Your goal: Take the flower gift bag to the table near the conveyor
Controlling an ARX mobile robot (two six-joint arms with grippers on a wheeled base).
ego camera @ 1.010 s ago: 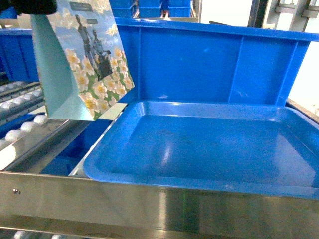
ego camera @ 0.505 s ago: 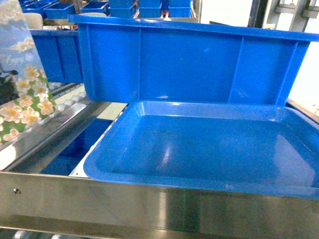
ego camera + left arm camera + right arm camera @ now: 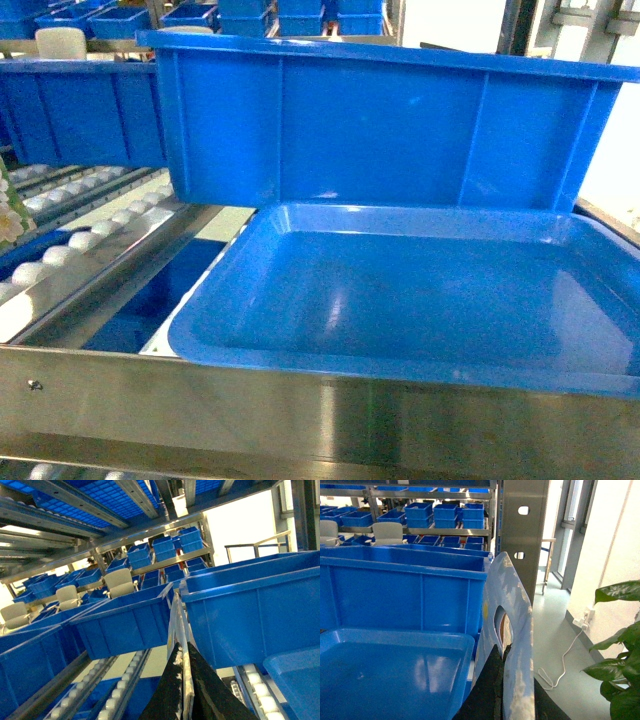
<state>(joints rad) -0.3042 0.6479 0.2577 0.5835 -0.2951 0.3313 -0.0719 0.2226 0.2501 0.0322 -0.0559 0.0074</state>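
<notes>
Black right tool (image 3: 501, 690) clamps flower gift bag (image 3: 512, 630).

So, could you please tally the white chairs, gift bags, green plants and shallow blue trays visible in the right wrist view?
White chairs: 2
Gift bag: 1
Green plant: 1
Shallow blue tray: 1
Total: 5

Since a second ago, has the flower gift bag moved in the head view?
Yes. The flower gift bag slid left, away from the big blue bin, and only a sliver shows at the left edge.
</notes>
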